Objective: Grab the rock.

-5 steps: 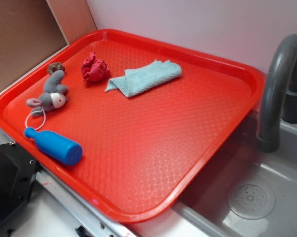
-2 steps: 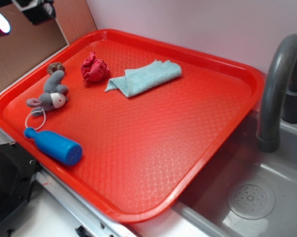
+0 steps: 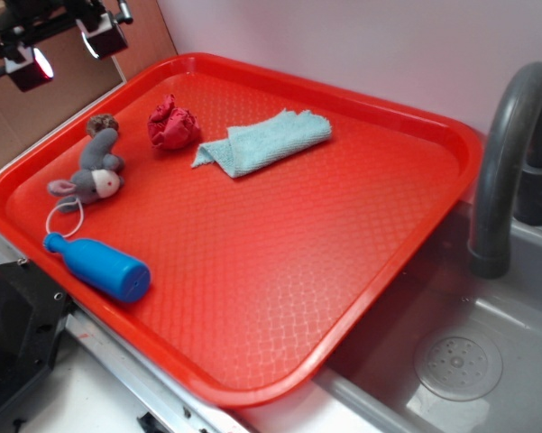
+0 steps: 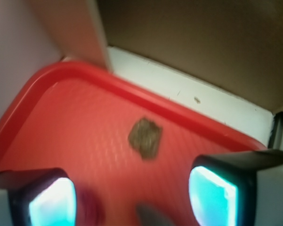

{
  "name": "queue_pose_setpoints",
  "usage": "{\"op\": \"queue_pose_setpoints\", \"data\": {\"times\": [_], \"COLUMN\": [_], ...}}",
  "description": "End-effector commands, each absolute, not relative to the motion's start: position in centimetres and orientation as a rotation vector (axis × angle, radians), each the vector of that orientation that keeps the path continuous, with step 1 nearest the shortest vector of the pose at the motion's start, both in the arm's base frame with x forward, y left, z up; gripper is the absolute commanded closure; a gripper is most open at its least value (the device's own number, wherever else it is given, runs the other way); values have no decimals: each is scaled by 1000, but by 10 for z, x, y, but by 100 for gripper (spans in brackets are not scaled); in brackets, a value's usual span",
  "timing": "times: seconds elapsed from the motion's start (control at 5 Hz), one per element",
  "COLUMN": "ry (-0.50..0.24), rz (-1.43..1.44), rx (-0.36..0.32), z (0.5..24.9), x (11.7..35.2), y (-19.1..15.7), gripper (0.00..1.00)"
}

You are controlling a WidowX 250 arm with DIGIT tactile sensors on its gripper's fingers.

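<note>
Fingers apart above the rock, nothing held.

The gripper [image 3: 61,50] hangs at the upper left of the exterior frame, fingers [image 4: 212,190] spread wide. The rock [image 3: 101,124] lies near the left rim of the red tray [image 3: 361,298], just clear of the grey plush toy [image 3: 92,176]. It looks hard, light and rough, so probably not slippery; pinching across its middle seems safest.

Gripper [image 3: 59,50]: cropped by exterior top-left edge. Wrist view: blurred; fingers [image 4: 44,200] cut by bottom edge.
</note>
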State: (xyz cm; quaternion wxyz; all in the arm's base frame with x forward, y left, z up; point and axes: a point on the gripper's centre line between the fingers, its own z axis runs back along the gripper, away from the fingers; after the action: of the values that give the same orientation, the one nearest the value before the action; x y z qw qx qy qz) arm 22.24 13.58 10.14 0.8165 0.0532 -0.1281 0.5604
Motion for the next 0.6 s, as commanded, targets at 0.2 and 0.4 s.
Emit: {"op": "queue_pose_setpoints", "data": {"times": [0.2, 0.4], "ry": [-217, -207], "rz": [1327, 1343], "rx": [178, 187], "z": [79, 68], "x": [228, 228], "y": [170, 169], "gripper": [0, 0]}}
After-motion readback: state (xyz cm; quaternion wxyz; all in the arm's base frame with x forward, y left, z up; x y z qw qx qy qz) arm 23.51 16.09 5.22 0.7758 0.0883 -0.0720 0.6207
